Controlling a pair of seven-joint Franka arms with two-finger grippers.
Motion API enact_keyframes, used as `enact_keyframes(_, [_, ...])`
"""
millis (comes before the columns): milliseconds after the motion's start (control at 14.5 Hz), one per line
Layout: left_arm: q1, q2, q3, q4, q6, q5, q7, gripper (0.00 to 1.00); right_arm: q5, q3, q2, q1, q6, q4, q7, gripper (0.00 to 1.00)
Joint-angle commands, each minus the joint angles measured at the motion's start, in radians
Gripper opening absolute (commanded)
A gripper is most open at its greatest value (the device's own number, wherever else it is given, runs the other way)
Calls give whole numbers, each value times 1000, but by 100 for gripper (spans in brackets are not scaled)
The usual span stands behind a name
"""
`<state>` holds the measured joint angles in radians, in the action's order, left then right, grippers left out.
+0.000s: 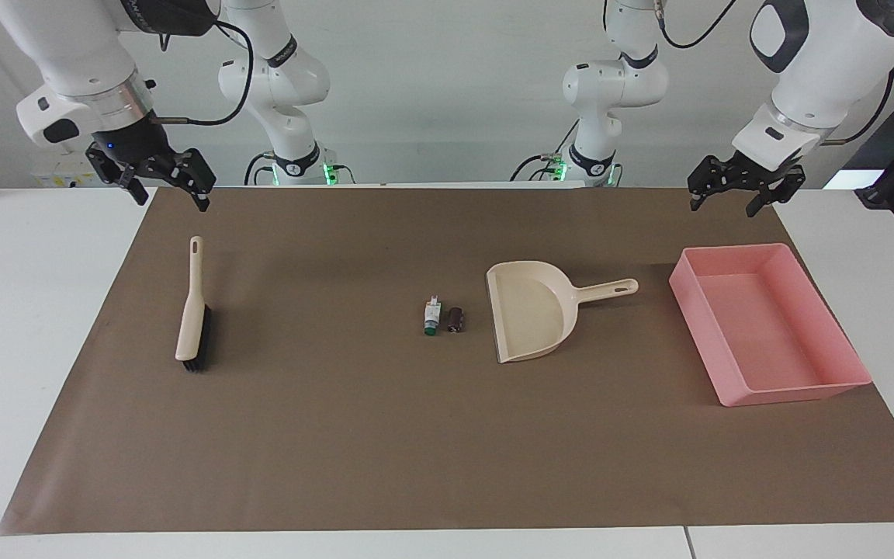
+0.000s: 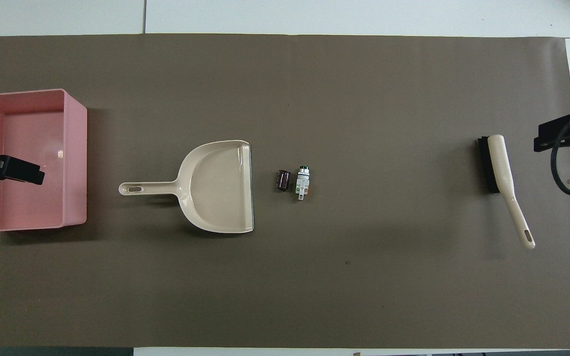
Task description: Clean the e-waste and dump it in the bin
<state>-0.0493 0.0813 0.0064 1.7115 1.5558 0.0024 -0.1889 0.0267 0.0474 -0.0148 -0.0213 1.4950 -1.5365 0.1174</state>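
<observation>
E-waste (image 1: 441, 318) lies beside the dustpan (image 1: 531, 310), near mid-mat. Left gripper (image 1: 736, 192) and right gripper (image 1: 161, 186) hang raised, jaws wide, empty.

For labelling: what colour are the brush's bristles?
Black, under a cream handle; the brush shows best in the overhead view.

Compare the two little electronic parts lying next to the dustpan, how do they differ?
The white part is longer and slimmer, with a green end and an orange bit; the dark cylinder is shorter, stubbier and maroon-black. The cylinder lies closer to the dustpan. Both rest side by side on the brown mat, untouched.
</observation>
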Motion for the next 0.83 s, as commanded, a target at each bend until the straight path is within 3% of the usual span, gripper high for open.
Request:
enact_keyframes(0, [-7, -9, 17, -15, 9, 2, 20, 97, 12, -9, -16, 12, 14, -39, -18, 100])
enact_keyframes(344, [-9, -9, 17, -15, 26, 5, 48, 97, 9, 2, -85, 56, 160, -245, -95, 100])
enact_keyframes(551, [-36, -8, -8, -12, 24, 11, 40, 99, 7, 2, -76, 129, 309, -402, -229, 100])
enact_keyframes(757, [-116, -3, -17, 2, 27, 14, -36, 99, 7, 2, -45, 179, 361, -485, -289, 100])
